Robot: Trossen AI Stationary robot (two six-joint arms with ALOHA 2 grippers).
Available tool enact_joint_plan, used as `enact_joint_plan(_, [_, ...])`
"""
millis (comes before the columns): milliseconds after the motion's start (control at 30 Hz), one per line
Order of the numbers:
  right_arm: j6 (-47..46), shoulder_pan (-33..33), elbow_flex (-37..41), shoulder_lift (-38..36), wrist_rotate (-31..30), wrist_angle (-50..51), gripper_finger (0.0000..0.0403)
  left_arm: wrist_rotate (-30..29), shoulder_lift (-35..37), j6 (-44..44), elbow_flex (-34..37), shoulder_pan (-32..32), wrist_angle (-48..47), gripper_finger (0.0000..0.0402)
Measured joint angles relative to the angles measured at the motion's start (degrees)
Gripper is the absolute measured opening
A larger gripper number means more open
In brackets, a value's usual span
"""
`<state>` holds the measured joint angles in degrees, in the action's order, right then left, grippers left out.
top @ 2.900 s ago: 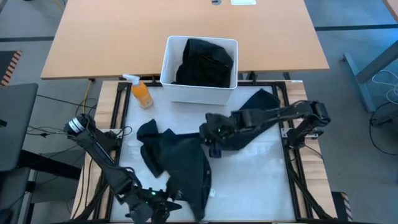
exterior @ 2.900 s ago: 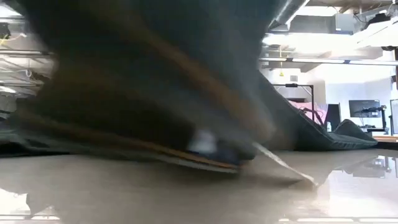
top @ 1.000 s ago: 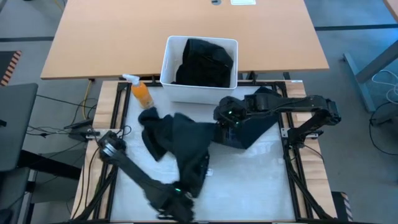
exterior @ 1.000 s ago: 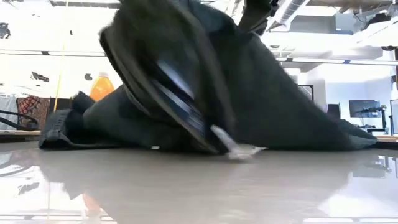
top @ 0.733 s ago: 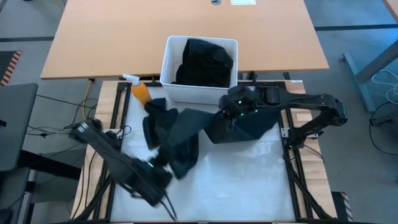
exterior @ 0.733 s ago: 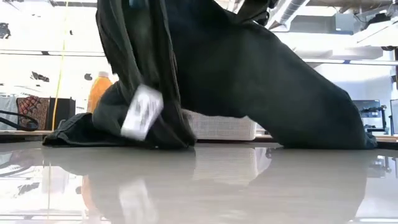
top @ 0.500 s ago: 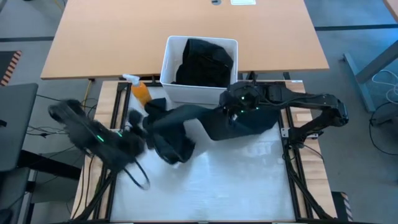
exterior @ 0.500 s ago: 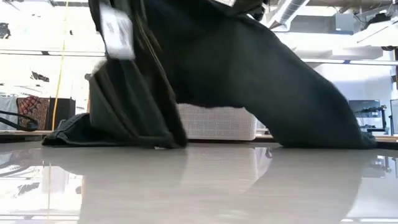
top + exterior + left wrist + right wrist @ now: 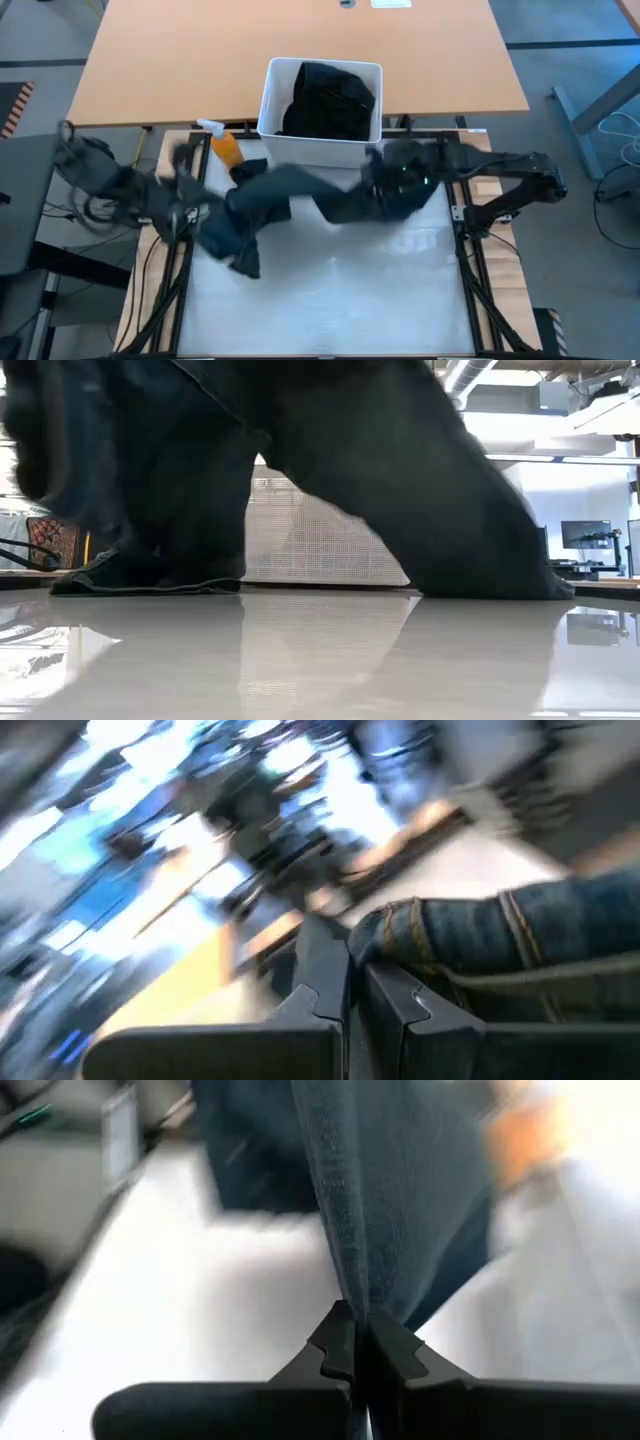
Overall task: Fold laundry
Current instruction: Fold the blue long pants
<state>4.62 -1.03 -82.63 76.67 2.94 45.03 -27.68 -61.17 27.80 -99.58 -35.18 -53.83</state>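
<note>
Trousers: the dark navy trousers (image 9: pixel 290 195) hang stretched between my two grippers, across the table's far half, just in front of the white bin (image 9: pixel 322 115).
Long axis: side to side, sagging a little at the middle, one end bunched and drooping at my left.
Left gripper (image 9: pixel 352 978): over the table's left edge, pinched tight on the denim waistband seam.
Right gripper (image 9: pixel 360 1330): above the table's right half, clamped on a fold of the same cloth.
Nearer arm: neither; each holds its own end.
Next move, my guess: lower both ends together to lay the trousers flat.
</note>
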Motion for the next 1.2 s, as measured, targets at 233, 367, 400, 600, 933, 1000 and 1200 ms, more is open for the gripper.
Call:
enact_joint_plan(233, [-9.21, 16.02, 11.77, 2.66, 2.86, -2.2, 0.0025, 29.57, -11.0, -12.01, 16.82, -1.81, 10.62, 0.0001])
enact_joint_plan(367, [-15.78, 23.31, 16.05, 5.17, 3.26, -8.6, 0.0029, 42.14, -19.54, -14.16, 29.4, -4.22, 32.63, 0.0])
enact_joint_plan(400, [-17.26, 24.63, 16.68, 5.82, 3.24, -9.81, 0.0032, 44.64, -21.3, -16.17, 31.13, -4.35, 38.19, 0.0])
enact_joint_plan(600, [-22.99, 27.76, 16.81, 9.0, 2.93, -11.66, 0.0064, 52.48, -30.77, -34.08, 34.25, -5.39, 46.65, 0.0])
enact_joint_plan(933, [-17.85, 20.6, 18.7, -2.58, -10.69, 2.49, 0.0112, 50.77, -30.92, -51.68, 34.29, -10.02, 38.84, 0.0])
enact_joint_plan(1000, [-18.55, 18.0, 22.74, -6.24, -17.57, 1.87, 0.0114, 48.82, -30.59, -53.7, 34.29, -11.04, 38.36, 0.0])
enact_joint_plan(1200, [-23.22, -0.8, 41.22, -13.54, -18.14, -9.48, 0.0103, 45.14, -30.57, -56.19, 34.29, -12.29, 37.8, 0.0])
